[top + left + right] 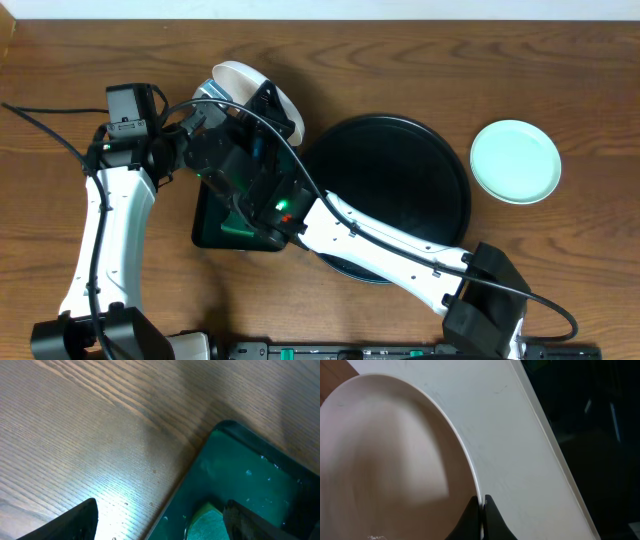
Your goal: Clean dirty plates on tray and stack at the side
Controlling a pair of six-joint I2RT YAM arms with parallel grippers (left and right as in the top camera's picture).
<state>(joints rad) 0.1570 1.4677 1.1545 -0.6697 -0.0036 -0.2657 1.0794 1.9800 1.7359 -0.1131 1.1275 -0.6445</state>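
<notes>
My right gripper (268, 108) is shut on the rim of a white plate (245, 82) and holds it tilted on edge above the table, left of the black round tray (400, 140). In the right wrist view the fingertips (481, 506) pinch the plate's rim (395, 450). The black tray holds no plate. A pale mint-green plate (515, 160) lies flat on the table to its right. My left gripper (160, 525) is open and empty, well above the corner of the dark green rectangular tray (260, 475). In the overhead view it (205, 135) is largely visible beside my right arm's wrist.
A green sponge (207, 522) lies in the wet rectangular tray, well below my left fingers; it also shows in the overhead view (235, 230). My right arm (380, 240) crosses over the black tray's front left. Bare wood lies along the far edge.
</notes>
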